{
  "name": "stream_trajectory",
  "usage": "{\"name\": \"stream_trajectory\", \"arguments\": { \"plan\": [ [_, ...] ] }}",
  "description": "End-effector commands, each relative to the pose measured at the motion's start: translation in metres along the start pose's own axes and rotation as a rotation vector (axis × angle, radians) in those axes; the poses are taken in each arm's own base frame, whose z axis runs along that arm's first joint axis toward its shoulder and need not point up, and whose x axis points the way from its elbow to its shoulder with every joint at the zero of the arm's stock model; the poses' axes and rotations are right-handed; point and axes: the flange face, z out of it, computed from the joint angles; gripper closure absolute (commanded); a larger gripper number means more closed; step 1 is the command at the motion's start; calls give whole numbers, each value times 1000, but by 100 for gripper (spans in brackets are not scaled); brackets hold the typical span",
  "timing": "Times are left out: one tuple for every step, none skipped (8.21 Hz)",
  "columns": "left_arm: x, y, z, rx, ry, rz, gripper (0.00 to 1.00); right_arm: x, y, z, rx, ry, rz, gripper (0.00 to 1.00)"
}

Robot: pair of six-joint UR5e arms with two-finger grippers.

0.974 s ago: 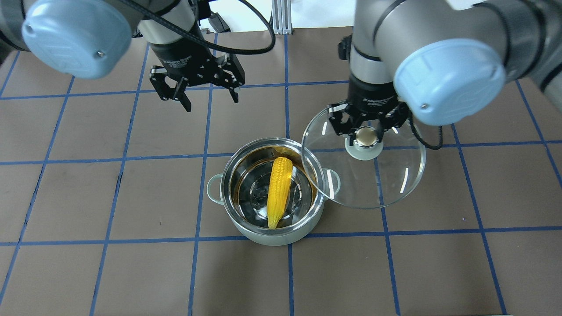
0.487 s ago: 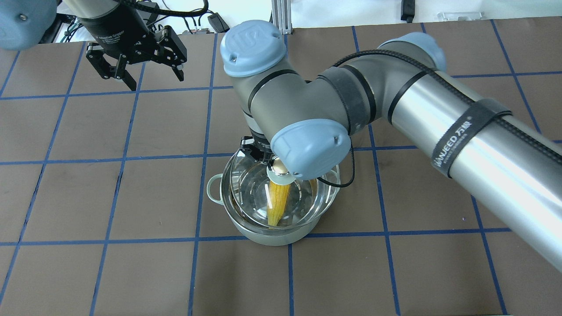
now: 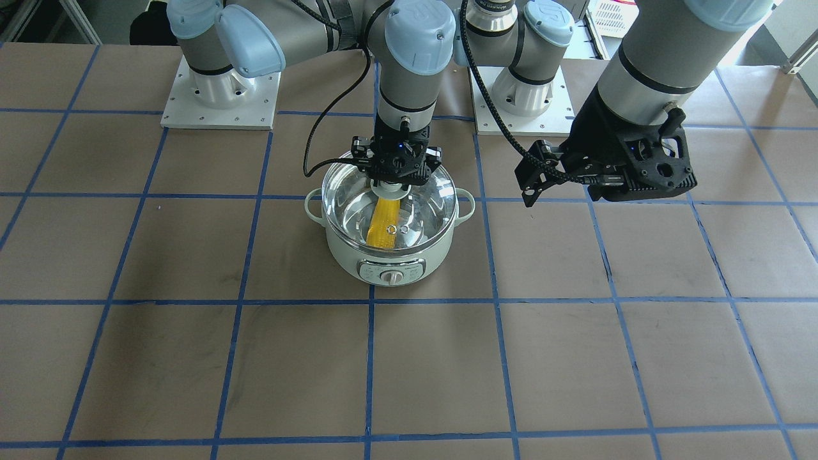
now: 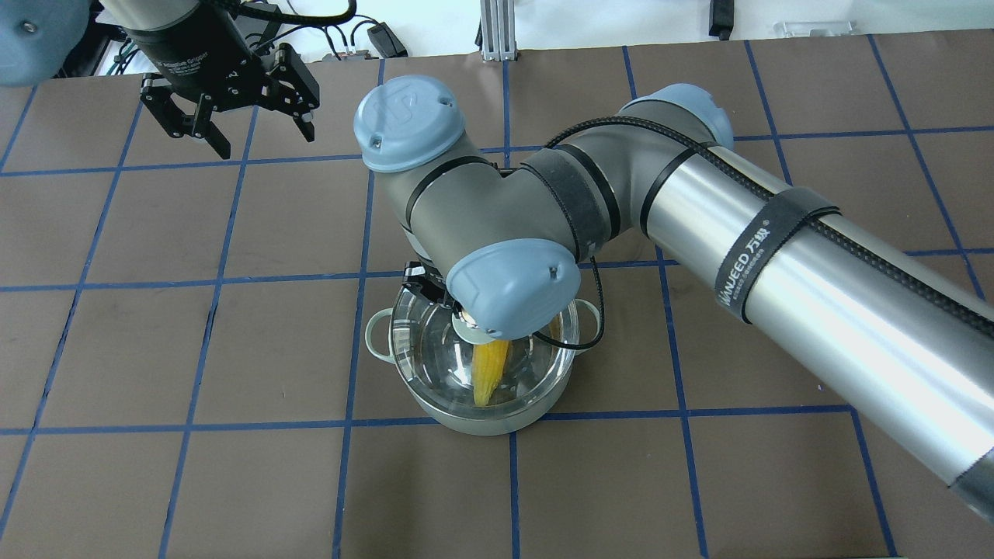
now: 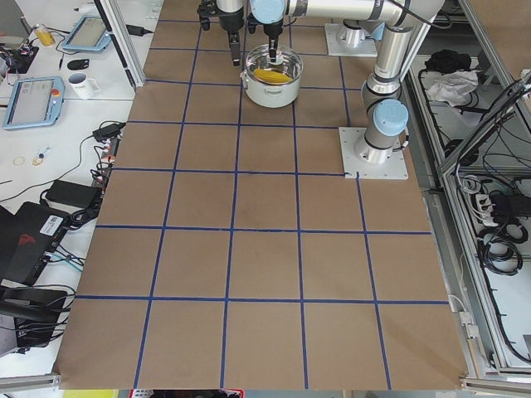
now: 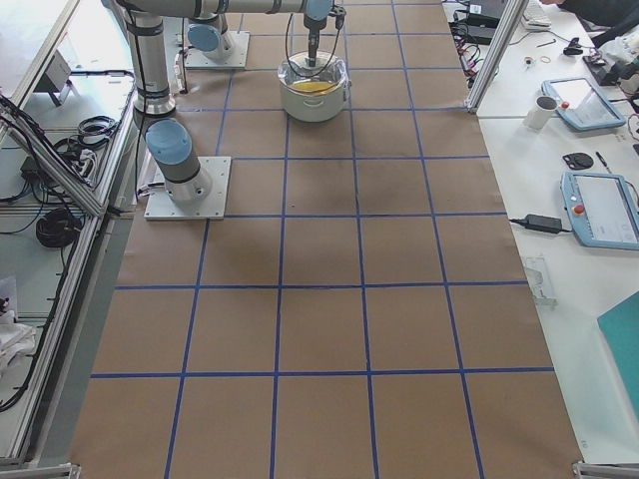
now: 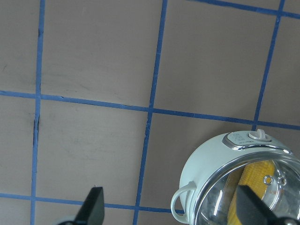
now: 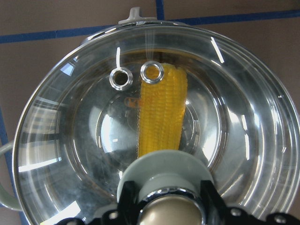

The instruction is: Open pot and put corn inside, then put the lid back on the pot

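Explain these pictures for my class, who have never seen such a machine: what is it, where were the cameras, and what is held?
It is a robot with a right arm and a left arm, bolted to a brown table. Each arm ends in a two-fingered hand. Two cameras look down, one from behind the robot, one facing it; two look along the table from its ends; two ride on the wrists. On the table stands a pale green electric pot with a yellow corn cob inside. The right hand grips the knob of the glass lid over the pot's mouth; whether it rests on the rim I cannot tell. The left hand hangs open and empty, aside.
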Motion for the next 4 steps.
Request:
{"name": "stream_trajectory", "arguments": {
  "plan": [
    [-5,-2,-1,4,-5,28,0,-2,0,3,-4,0,-15,100],
    [-5,-2,0,5,-9,29,0,-1,0,3,-5,0,-15,100],
    [-4,-2,0,5,-12,30,0,-2,0,3,-4,0,-18,100],
    [-3,-1,-1,8,-13,33,0,-2,0,3,-4,0,-18,100]
  ]
}}
